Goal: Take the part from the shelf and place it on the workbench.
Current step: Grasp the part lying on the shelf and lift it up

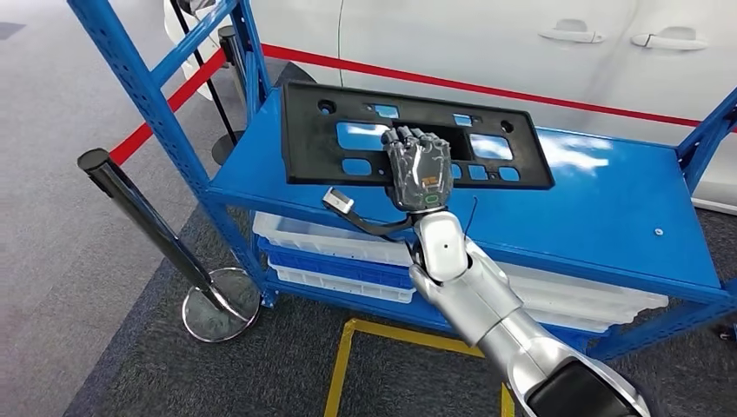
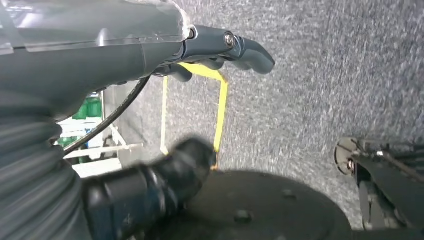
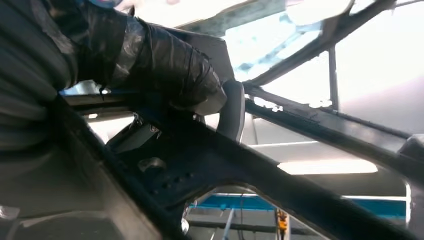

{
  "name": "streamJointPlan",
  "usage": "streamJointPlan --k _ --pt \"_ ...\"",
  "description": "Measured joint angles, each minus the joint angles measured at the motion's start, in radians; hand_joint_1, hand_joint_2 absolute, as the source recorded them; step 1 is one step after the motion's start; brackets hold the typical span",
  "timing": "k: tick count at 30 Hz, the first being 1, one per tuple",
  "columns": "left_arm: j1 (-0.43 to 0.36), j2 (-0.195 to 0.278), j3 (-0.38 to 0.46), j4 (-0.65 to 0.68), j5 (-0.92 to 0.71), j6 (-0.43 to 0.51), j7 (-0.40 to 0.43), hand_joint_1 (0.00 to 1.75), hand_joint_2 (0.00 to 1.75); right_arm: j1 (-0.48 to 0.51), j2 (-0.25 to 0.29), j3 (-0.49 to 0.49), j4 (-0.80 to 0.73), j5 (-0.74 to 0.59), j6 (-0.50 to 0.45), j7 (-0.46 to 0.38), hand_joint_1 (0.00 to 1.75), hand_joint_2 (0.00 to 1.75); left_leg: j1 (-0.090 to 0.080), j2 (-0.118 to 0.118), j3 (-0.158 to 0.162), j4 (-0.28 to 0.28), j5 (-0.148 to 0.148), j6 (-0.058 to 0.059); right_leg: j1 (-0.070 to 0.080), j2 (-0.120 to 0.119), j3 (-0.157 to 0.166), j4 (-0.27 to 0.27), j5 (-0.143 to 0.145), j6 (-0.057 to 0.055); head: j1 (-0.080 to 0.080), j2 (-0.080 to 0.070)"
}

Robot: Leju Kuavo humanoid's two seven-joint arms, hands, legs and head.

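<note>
The part [image 1: 308,152] is a flat black plastic frame with several cutouts, held above the top level of the blue shelf [image 1: 608,208]. My right hand [image 1: 419,169] reaches over its near edge at the middle, fingers curled into a central opening. In the right wrist view my right hand [image 3: 150,70] grips a bar of the black frame [image 3: 260,170], thumb against one side. My left hand [image 2: 150,55] hangs over the grey carpet with its fingers [image 2: 250,52] stretched out and nothing in it.
White and blue trays [image 1: 330,252] are stacked on the lower shelf level. A black stanchion post [image 1: 139,213] on a round base [image 1: 222,304] stands to the left. A white car [image 1: 521,43] is parked behind the shelf. Yellow tape [image 1: 348,347] marks the carpet.
</note>
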Motion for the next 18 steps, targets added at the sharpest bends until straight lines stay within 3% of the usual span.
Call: streamJointPlan --k 2,3,6,7,8,9,11,12,14,17,18 --pt "0.001 -0.001 -0.001 0.001 -0.007 0.001 -0.018 0.0 1.75 0.001 0.008 0.0 0.002 -0.009 0.0 -0.011 1.75 1.75 0.005 0.003 -0.003 -0.022 0.022 0.01 0.001 -0.001 -0.006 0.002 -0.004 0.011 0.0 0.0" --pt "0.0 -0.002 -0.002 0.001 -0.009 0.001 -0.028 0.0 1.75 0.002 0.009 0.0 0.002 -0.013 0.0 -0.016 1.75 1.75 0.009 0.006 -0.009 -0.032 0.035 0.016 0.001 0.001 -0.014 0.02 -0.029 0.016 0.001 0.0" --pt "-0.002 -0.003 -0.007 0.001 -0.015 0.0 -0.047 0.0 1.75 0.003 0.01 0.0 0.005 -0.031 0.0 -0.03 1.75 1.75 0.012 0.015 -0.045 -0.038 0.068 0.024 -0.004 0.007 -0.057 0.176 -0.161 0.029 0.003 0.0" --pt "-0.002 -0.003 -0.008 0.001 -0.017 -0.001 -0.049 0.0 1.75 0.004 0.01 0.0 0.007 -0.037 0.0 -0.035 1.75 1.75 0.012 0.019 -0.06 -0.035 0.077 0.023 -0.007 0.006 -0.066 0.229 -0.184 0.033 0.003 0.0" --pt "-0.001 -0.003 -0.009 0.001 -0.019 -0.002 -0.051 0.0 1.75 0.006 0.01 -0.001 0.01 -0.043 0.0 -0.039 1.75 1.75 0.013 0.025 -0.076 -0.031 0.085 0.022 -0.01 0.006 -0.063 0.258 -0.182 0.037 0.003 0.0" --pt "-0.001 -0.003 -0.01 0.001 -0.021 -0.003 -0.051 0.0 1.75 0.007 0.01 -0.001 0.013 -0.049 0.0 -0.044 1.75 1.75 0.014 0.031 -0.092 -0.025 0.092 0.019 -0.012 0.004 -0.044 0.255 -0.162 0.041 0.003 0.0" --pt "0.0 -0.003 -0.012 0.001 -0.023 -0.006 -0.048 0.0 1.75 0.007 0.014 -0.003 0.018 -0.061 -0.001 -0.053 1.75 1.75 0.016 0.044 -0.121 -0.008 0.103 0.012 -0.015 -0.018 0.039 0.155 -0.117 0.047 0.003 0.0" --pt "0.0 -0.003 -0.013 0.001 -0.023 -0.006 -0.044 0.0 1.75 0.006 0.018 -0.005 0.019 -0.066 -0.001 -0.058 1.75 1.75 0.015 0.051 -0.132 0.0 0.107 0.007 -0.012 -0.038 0.084 0.087 -0.116 0.047 0.003 0.0" --pt "0.0 -0.002 -0.015 0.001 -0.023 -0.007 -0.033 0.0 1.75 0.006 0.027 -0.009 0.02 -0.075 -0.001 -0.066 1.75 1.75 0.012 0.066 -0.138 0.009 0.116 -0.004 -0.005 -0.061 0.131 0.006 -0.131 0.033 0.003 0.0" --pt "0.0 -0.002 -0.015 0.001 -0.022 -0.008 -0.015 0.0 1.75 0.008 0.031 -0.012 0.021 -0.079 -0.001 -0.073 1.75 1.75 0.013 0.08 -0.139 0.01 0.121 -0.022 -0.003 -0.039 0.118 -0.007 -0.113 0.002 0.004 0.0" --pt "0.001 -0.001 -0.016 0.001 -0.022 -0.008 -0.009 0.0 1.75 0.01 0.031 -0.014 0.021 -0.079 -0.001 -0.074 1.75 1.75 0.015 0.068 -0.146 0.027 0.095 -0.028 -0.005 -0.031 0.11 -0.009 -0.101 -0.008 0.004 0.0"
